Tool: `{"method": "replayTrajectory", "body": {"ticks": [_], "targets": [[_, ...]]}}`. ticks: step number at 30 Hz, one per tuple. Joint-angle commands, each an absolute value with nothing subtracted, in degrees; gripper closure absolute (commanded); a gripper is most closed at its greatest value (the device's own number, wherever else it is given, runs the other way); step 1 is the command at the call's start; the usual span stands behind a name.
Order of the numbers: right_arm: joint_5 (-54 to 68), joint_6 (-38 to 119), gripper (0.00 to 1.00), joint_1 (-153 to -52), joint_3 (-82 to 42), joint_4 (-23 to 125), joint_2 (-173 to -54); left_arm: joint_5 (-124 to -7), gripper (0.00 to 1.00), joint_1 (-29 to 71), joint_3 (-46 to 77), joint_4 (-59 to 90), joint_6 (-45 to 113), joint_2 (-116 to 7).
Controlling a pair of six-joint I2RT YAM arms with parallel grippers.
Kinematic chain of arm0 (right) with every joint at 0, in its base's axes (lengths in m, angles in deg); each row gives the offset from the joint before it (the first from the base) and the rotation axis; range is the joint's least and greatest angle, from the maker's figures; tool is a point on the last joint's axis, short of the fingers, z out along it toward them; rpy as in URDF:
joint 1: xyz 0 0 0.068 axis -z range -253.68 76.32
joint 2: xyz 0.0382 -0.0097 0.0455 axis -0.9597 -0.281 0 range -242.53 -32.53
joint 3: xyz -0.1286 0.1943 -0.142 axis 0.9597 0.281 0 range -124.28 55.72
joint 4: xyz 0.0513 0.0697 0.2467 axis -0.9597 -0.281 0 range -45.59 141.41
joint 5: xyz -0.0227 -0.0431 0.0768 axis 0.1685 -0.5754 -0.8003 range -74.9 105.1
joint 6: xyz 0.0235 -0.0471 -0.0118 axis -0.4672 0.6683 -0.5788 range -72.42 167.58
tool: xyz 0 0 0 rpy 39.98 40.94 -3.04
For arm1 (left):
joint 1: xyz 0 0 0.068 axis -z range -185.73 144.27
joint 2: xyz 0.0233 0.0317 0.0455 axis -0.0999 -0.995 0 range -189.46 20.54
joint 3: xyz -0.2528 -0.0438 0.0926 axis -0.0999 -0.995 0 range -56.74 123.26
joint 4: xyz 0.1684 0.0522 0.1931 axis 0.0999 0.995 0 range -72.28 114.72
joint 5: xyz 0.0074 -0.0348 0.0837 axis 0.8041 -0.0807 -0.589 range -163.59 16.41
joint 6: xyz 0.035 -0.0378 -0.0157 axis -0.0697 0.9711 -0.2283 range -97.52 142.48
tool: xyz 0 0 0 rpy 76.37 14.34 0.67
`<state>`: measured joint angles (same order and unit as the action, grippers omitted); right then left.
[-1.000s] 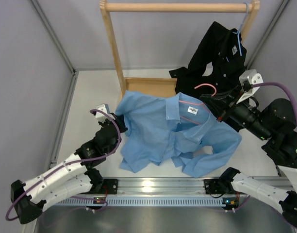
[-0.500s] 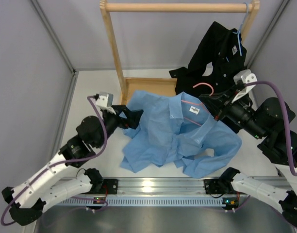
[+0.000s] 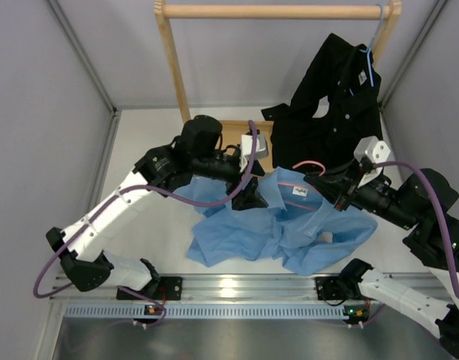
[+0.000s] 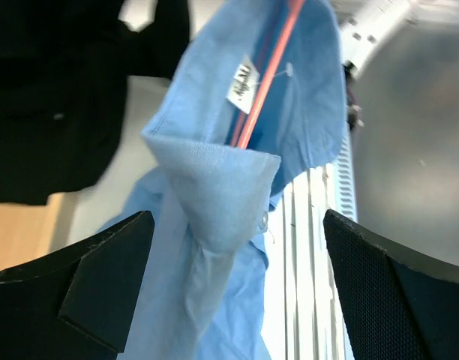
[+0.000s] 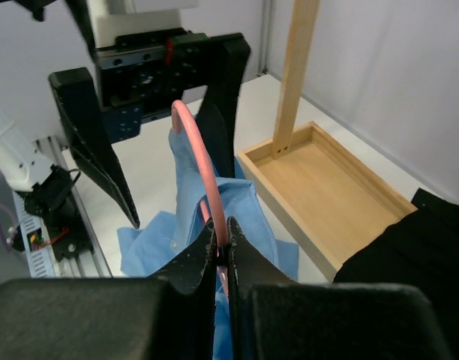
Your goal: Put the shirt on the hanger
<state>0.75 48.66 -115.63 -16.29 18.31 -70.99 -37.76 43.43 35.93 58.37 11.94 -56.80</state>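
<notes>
The light blue shirt (image 3: 289,225) lies crumpled on the table, its collar raised on the pink hanger (image 3: 308,163). The hanger's arms run inside the collar. My right gripper (image 5: 220,251) is shut on the hanger's hook, just right of the collar in the top view (image 3: 323,186). My left gripper (image 3: 252,178) has reached across to the collar's left side. It stands wide open, and a folded collar point (image 4: 214,195) hangs between its fingers without touching either. The pink hanger (image 4: 263,82) shows beyond that fold, next to the neck label.
A wooden rack (image 3: 173,67) with a base tray (image 3: 229,133) stands at the back. A black shirt (image 3: 334,97) hangs from its rail on a light blue hanger (image 3: 372,64). A metal rail (image 3: 237,289) runs along the near edge. Grey walls close both sides.
My left gripper opened, let go of the shirt's left edge, and swung up and right to the collar. My right gripper shifted slightly towards the near edge with the hanger.
</notes>
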Motion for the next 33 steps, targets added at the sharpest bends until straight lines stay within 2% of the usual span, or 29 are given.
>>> {"method": "replayTrajectory", "body": {"ticks": [1,10,17,22,23,24,26,33], "targets": [[-6.1,52.3,1.00,-115.9,-15.6,18.5,-70.0,-21.6,0.02,43.4,41.9,63.9,4.5,-58.8],[-6.5,54.4,1.00,-115.9,-16.3,18.5,-70.0,-14.1,0.03,43.4,42.1,66.2,3.8,-66.2],[-7.6,54.4,1.00,-115.8,-16.9,18.5,-71.0,-15.7,0.12,43.3,43.5,66.2,4.7,-68.8],[-7.6,54.7,1.00,-115.9,-16.3,18.6,-71.1,-20.4,0.11,43.1,44.6,66.3,6.8,-70.8],[-7.4,54.7,1.00,-115.8,-16.2,18.7,-71.1,-19.8,0.14,43.0,44.5,66.2,6.8,-70.9],[-6.8,54.8,1.00,-115.8,-16.2,18.8,-70.9,-19.8,0.25,43.0,44.3,66.2,6.8,-70.9],[-5.8,54.9,1.00,-115.8,-15.9,19.0,-70.9,-19.5,0.38,43.0,44.1,66.2,6.0,-70.3],[0.9,55.1,1.00,-115.9,-14.6,19.1,-71.7,-20.6,0.44,43.0,41.7,61.3,7.4,-63.7]]}}
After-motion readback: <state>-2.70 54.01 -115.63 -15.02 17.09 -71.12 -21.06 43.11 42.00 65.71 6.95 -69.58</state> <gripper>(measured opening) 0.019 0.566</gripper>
